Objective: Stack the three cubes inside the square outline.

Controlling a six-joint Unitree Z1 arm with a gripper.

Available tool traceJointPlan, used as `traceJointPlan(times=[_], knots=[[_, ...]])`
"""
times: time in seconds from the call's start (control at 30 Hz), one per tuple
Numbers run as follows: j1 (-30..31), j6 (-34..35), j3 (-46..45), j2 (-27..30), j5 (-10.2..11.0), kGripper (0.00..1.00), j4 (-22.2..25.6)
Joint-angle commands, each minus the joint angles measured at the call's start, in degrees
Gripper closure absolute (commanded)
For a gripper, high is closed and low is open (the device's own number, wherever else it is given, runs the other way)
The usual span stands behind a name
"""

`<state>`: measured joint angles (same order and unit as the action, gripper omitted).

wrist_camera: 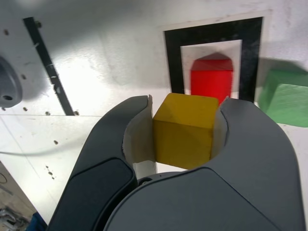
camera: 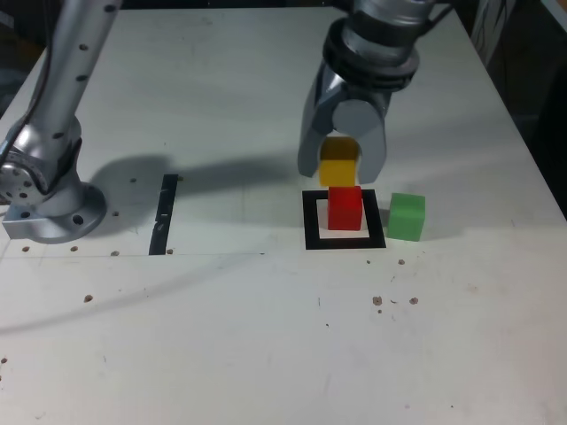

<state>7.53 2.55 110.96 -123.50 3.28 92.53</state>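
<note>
Fingers (wrist_camera: pixel 185 132) pinching yellow cube (wrist_camera: pixel 185 129), held above bench (camera: pixel 266 336). Red cube (camera: pixel 345 207) just below and ahead of fingers, inside square outline (camera: pixel 312 221). Green cube (camera: pixel 407 216) beside outline, outside it. Advice: centre yellow over red, square edges, lower gently, release only once seated.

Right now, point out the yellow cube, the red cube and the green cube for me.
yellow cube (wrist_camera: pixel 185 130): wrist view, on its front face between the claw's jaws.
red cube (camera: pixel 345 211): exterior view, on its front face, inside the square outline.
green cube (camera: pixel 407 218): exterior view, on its front face.
</note>
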Motion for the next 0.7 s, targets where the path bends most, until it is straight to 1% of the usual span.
traceJointPlan(times=[0.0, 0.67], knots=[[-0.2, -0.4, 0.6, -1.2, -0.2, 0.76, 0.5], [-2.3, -2.6, 1.5, -5.0, -1.5, 0.75, -0.1]])
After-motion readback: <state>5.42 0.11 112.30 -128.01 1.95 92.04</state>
